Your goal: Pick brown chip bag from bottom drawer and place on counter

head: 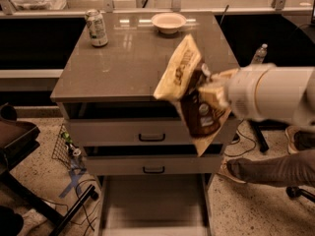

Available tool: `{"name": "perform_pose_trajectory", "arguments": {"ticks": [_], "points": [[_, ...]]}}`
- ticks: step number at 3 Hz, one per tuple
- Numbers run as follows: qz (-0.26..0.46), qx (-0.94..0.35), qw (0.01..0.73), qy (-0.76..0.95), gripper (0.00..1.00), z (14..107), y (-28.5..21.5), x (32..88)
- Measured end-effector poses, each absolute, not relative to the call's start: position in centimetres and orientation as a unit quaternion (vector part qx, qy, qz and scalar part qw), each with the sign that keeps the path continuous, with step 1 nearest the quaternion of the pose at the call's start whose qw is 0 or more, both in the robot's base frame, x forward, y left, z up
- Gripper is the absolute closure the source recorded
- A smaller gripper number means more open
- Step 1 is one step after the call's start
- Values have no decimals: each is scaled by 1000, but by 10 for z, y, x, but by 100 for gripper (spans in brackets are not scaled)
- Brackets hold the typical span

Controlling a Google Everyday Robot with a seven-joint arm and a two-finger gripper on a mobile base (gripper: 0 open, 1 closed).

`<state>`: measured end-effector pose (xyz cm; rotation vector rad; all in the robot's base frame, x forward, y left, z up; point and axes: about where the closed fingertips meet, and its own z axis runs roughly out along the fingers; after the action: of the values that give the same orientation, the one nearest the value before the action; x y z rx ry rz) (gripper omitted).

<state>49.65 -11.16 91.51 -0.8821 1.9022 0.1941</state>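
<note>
My gripper (210, 90) is shut on the brown chip bag (189, 95) and holds it in the air in front of the counter's (133, 63) front right edge, level with the top. The bag hangs tilted, its tan-yellow back up and left, its dark brown front lower right. The white arm comes in from the right. The bottom drawer (152, 208) stands pulled out below, with a bare light floor.
A can (96, 27) stands at the counter's back left and a white bowl (169, 22) at the back middle. Two upper drawers with black handles (151, 137) are shut. A person's leg (275, 168) is at the right. A water bottle (258, 54) stands behind right. Black furniture (19, 146) is at the left.
</note>
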Motion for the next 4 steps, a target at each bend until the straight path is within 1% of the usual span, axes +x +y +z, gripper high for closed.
{"name": "perform_pose_trajectory", "arguments": {"ticks": [1, 2, 3, 4], "points": [[30, -358, 525, 771, 100, 1002, -121, 539], [7, -342, 554, 759, 100, 1035, -135, 590], [22, -324, 591, 739, 100, 1037, -145, 662], [36, -316, 605, 730, 100, 1018, -153, 697]]}}
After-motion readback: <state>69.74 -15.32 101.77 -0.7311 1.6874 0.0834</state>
